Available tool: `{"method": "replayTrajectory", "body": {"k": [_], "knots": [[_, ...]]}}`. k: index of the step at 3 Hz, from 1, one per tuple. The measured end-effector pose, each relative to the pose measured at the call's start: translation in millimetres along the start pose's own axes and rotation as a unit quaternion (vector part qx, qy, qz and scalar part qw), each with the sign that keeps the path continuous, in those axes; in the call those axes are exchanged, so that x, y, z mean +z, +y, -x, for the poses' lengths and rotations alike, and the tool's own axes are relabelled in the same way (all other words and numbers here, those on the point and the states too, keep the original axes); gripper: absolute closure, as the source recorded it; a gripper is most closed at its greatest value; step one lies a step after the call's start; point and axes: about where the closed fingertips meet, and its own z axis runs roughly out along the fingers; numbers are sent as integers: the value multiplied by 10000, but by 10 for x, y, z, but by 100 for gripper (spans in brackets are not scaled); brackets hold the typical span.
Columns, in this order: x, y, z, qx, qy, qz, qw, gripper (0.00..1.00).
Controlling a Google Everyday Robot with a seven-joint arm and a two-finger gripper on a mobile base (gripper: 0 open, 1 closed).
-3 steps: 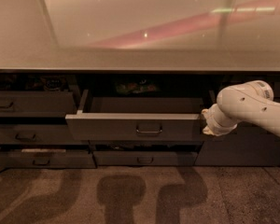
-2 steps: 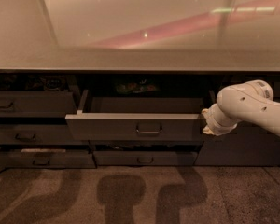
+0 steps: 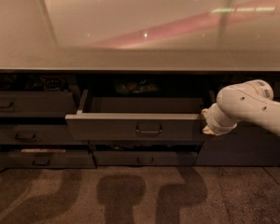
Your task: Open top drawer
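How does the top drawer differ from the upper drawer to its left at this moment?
The top drawer is pulled out, inside exposed; the upper left drawer sits shut under the counter. The top drawer's front catches light and looks paler; the upper left drawer's lies in shadow. The gripper is at the top drawer's right end, none at the upper left drawer. Both have flat grey fronts with small loop handles.

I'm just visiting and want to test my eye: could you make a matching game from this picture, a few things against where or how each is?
Things:
1. top drawer
2. gripper
3. countertop
4. upper-left drawer

Places or states:
A. pushed in
B. glossy, reflecting a pink streak
C. pulled out, in the middle
D. at the open drawer's right end

Pairs: 1-C, 2-D, 3-B, 4-A.
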Motion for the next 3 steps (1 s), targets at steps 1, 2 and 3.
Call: {"method": "replayTrajectory", "body": {"k": [1, 2, 3], "knots": [[-128, -169, 91, 2, -79, 38, 10000, 34], [-610, -345, 279, 43, -145, -207, 9997, 11], [-1113, -542, 327, 154, -106, -557, 9983, 0]]}}
